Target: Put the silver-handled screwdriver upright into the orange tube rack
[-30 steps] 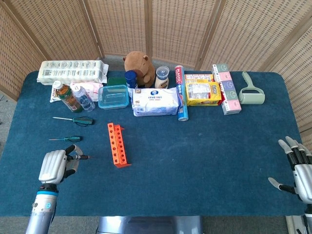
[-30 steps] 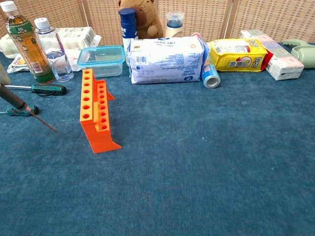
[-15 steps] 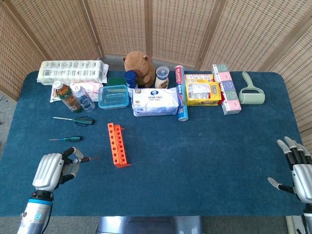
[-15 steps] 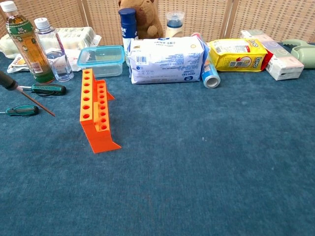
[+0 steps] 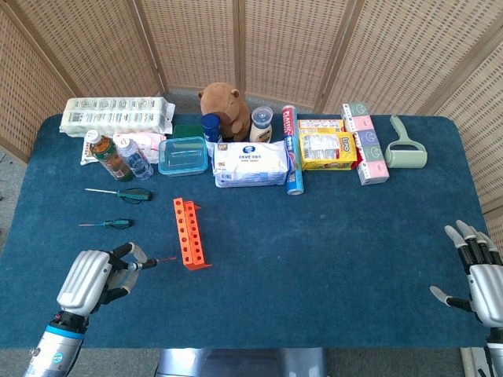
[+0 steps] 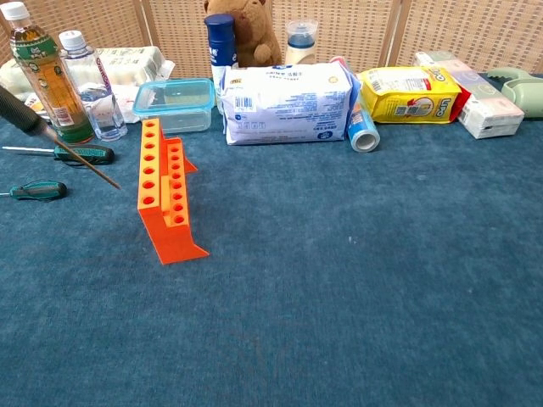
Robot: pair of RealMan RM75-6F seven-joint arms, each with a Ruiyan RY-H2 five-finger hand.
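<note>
Blue table cloth (image 5: 330, 251) carries the orange tube rack (image 5: 189, 233); your left hand (image 5: 96, 279) grips the silver-handled screwdriver (image 5: 145, 264), its shaft nearly level, tip aimed right toward the rack. Your right hand (image 5: 478, 271) rests spread, holding nothing.

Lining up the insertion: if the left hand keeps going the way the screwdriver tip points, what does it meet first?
Probably the orange tube rack: the left hand aims the screwdriver at its near end, tip just short. Height over the holes is unclear.

three screwdrivers (image 5: 118, 193), two bottles (image 5: 109, 156), one rack (image 5: 189, 233)
</note>
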